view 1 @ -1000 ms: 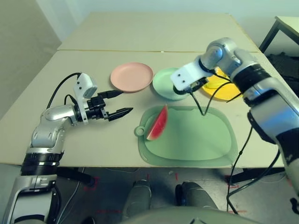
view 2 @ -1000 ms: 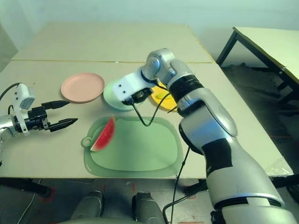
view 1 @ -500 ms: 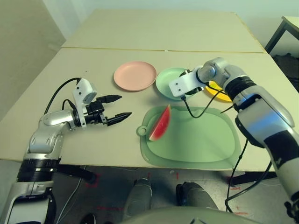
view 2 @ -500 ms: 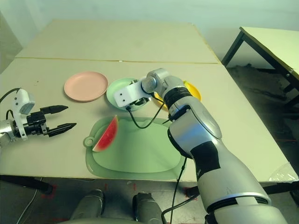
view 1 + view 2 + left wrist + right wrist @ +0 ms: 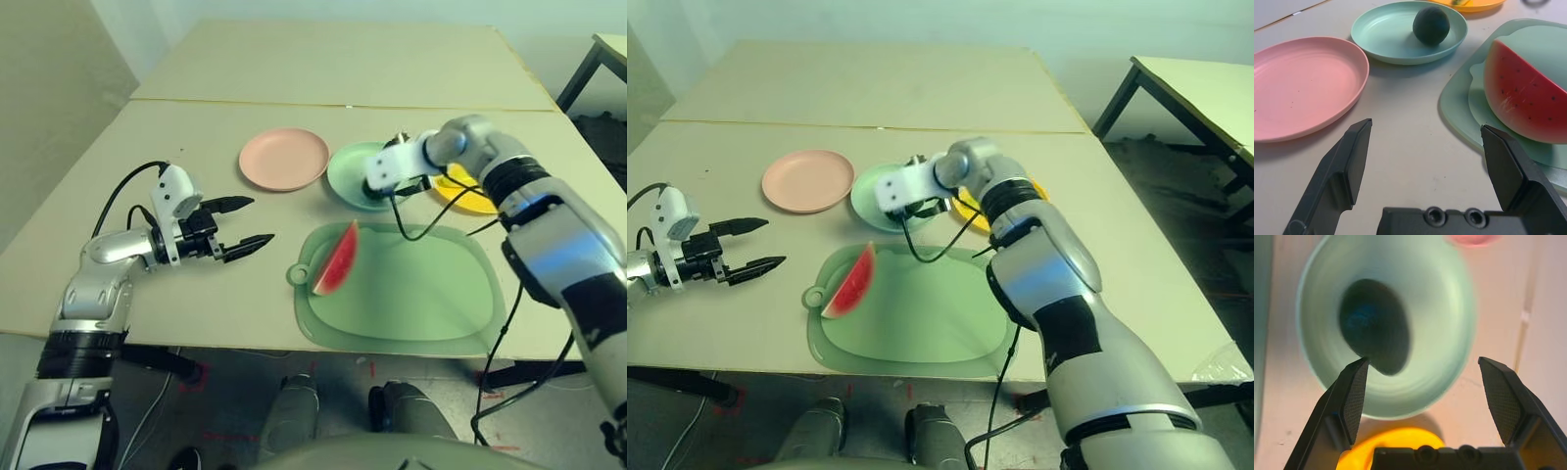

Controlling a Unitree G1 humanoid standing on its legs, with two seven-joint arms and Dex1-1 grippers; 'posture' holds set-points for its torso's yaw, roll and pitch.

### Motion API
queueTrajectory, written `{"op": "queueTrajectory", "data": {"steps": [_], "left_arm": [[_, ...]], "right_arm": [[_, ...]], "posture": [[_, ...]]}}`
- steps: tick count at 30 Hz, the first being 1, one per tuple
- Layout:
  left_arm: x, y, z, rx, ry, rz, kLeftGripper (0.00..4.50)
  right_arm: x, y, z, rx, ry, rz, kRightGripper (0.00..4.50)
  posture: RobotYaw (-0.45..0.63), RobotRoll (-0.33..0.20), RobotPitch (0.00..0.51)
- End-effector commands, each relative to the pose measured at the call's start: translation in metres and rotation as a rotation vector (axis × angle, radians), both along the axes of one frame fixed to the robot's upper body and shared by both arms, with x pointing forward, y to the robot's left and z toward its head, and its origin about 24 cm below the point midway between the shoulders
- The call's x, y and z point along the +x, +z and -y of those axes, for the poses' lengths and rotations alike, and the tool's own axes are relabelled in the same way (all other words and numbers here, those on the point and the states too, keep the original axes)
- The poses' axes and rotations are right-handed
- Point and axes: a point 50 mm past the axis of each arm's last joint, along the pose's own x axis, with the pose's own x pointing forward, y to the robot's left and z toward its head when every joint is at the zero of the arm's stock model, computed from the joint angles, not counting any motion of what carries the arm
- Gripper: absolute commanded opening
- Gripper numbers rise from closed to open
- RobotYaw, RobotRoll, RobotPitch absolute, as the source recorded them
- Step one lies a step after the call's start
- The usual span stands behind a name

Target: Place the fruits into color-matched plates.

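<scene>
Gripper, right (image 5: 1424,361), fingers spread apart and empty, stands over the mint green plate (image 5: 1449,328), just beyond the far edge of the green mat (image 5: 421,338). Past its fingertips we find the avocado (image 5: 1374,325) lying in that plate. Beyond the mat's far edge, toward its right end, we mark the yellow plate (image 5: 475,203) with the banana (image 5: 1460,2) on it. Off the mat's far left corner lies the pink plate (image 5: 1308,88), unfilled. The watermelon wedge (image 5: 336,261) rests on the mat's left end, beside the ring tab (image 5: 296,275). Left of the mat we see the left gripper (image 5: 1426,123), its fingers likewise wide apart and holding nothing.

We judge the avocado step to be complete apart from the withdrawal; the watermelon wedge is the one fruit left to place. The next move calls for the right gripper to rise clear of the mint green plate's rim, and for the left gripper to move toward the mat and close across the wedge. We note bare tabletop between the mat's left edge and the left gripper, room enough to approach. The carry should pass over the pink plate's rim, keeping away from the neighbouring mint green plate.
</scene>
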Motion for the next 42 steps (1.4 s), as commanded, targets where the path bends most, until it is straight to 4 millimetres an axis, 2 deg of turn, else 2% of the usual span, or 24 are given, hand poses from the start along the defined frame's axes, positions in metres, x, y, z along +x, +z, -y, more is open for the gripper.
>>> {"op": "queueTrajectory", "data": {"steps": [1, 4, 7, 8, 10, 11, 13, 16, 19, 23, 28, 34, 42], "left_arm": [[-0.003, 0.002, -0.004, 0.004, 0.014, 0.0, 4.5], [-0.005, 0.003, -0.008, 0.011, 0.022, -0.007, 4.5], [-0.004, 0.004, -0.012, 0.026, 0.027, -0.01, 4.5], [-0.003, 0.005, -0.014, 0.036, 0.026, -0.009, 4.5], [0.0, 0.007, -0.015, 0.053, 0.021, -0.002, 4.5], [0.001, 0.009, -0.016, 0.059, 0.016, 0.003, 4.5], [0.005, 0.011, -0.014, 0.075, -0.003, 0.017, 4.5], [0.01, 0.014, -0.008, 0.126, -0.062, 0.05, 4.5], [0.013, 0.017, 0.002, 0.171, -0.164, 0.076, 4.5], [0.012, 0.017, 0.017, 0.263, -0.328, 0.112, 4.5], [0.015, 0.013, 0.023, 0.403, -0.475, 0.131, 4.5], [0.025, 0.023, 0.03, 0.552, -0.649, 0.231, 4.5], [0.041, 0.048, 0.07, 0.552, -0.814, 0.448, 4.5]], "right_arm": [[-0.01, 0.018, 0.026, 0.312, -0.065, -0.134, 4.48], [-0.04, 0.015, 0.044, 0.585, -0.079, -0.339, 4.48], [-0.077, 0.0, 0.054, 0.869, -0.093, -0.65, 4.48], [-0.088, -0.008, 0.059, 0.973, -0.084, -0.705, 4.48], [-0.105, -0.023, 0.07, 1.136, -0.111, -0.694, 4.48], [-0.112, -0.032, 0.074, 1.158, -0.135, -0.675, 4.48], [-0.125, -0.053, 0.08, 1.119, -0.157, -0.673, 4.48], [-0.143, -0.082, 0.084, 0.972, -0.091, -0.624, 4.48], [-0.153, -0.097, 0.088, 0.916, -0.021, -0.583, 4.48], [-0.154, -0.103, 0.098, 0.896, 0.067, -0.417, 4.48], [-0.164, -0.113, 0.1, 0.876, 0.177, -0.242, 4.48], [-0.172, -0.129, 0.11, 0.896, 0.126, -0.238, 4.48], [-0.17, -0.127, 0.111, 0.932, 0.089, -0.218, 4.48]], "posture": [[0.14, 0.0, 0.1], [0.12, 0.0, 0.096], [0.11, 0.0, 0.094], [0.1, 0.0, 0.093], [0.1, 0.0, 0.092], [0.09, 0.0, 0.089], [0.09, 0.0, 0.087], [0.07, 0.0, 0.082], [0.07, 0.0, 0.081], [0.07, 0.0, 0.078], [0.08, 0.0, 0.078], [0.07, 0.0, 0.074], [0.04, 0.0, 0.056]]}}
